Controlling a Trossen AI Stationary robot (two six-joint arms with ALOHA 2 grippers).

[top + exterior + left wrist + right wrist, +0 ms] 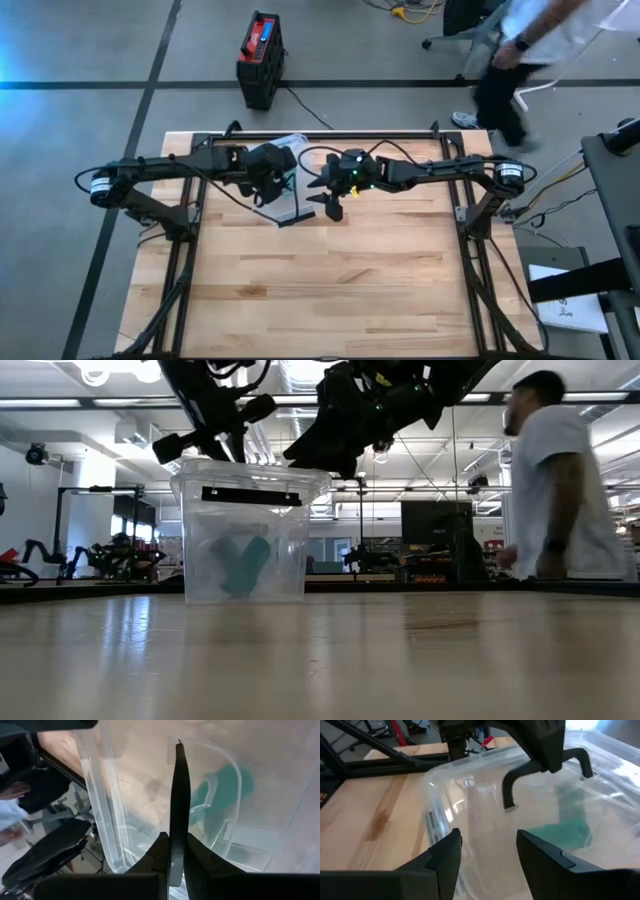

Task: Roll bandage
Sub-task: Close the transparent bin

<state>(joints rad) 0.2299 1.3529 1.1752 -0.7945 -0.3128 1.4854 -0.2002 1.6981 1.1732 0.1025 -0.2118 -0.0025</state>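
One soft teal bandage (244, 566) is seen inside the clear plastic box (200, 540) on the wooden table (330, 290) | left gripper (178, 750) fingers pressed shut on a thin black piece, above the box | right gripper (487, 847) fingers half open, empty, beside the box | bandage judged light and floppy, best pinched at its middle.

Closed left gripper (178, 750) points up mid-frame over a clear plastic bin (107, 827); teal bandage (222, 787) inside, right of centre.
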